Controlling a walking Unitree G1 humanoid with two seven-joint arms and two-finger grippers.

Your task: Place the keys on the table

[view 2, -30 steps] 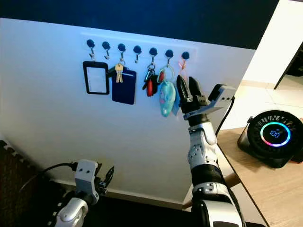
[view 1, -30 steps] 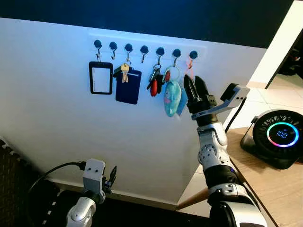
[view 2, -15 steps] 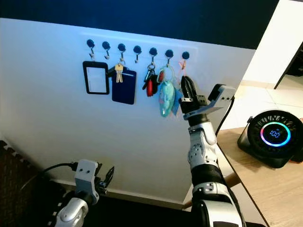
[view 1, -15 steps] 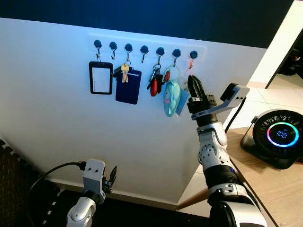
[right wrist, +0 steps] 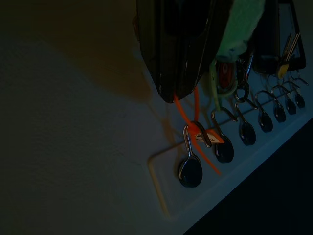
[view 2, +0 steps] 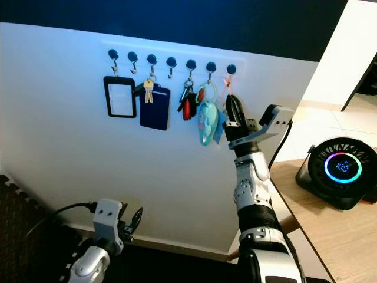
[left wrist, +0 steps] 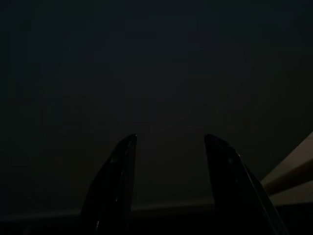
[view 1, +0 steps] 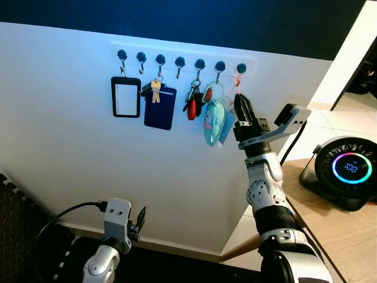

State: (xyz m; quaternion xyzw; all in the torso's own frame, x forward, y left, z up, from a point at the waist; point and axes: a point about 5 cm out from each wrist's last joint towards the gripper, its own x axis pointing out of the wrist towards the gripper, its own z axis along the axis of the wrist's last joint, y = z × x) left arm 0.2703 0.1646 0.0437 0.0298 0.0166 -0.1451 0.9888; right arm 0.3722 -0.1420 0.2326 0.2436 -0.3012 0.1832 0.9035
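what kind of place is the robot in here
Probably a home entryway or hallway: a wall rack of hooks holds keys and a badge holder, and a small fan sits on a wooden table beside it.

A round black fan on the wooden worktop carries a glowing ring with a small lit numeric display at its centre; the digits are too small to read. The badge holder on the hooks bears no legible print.
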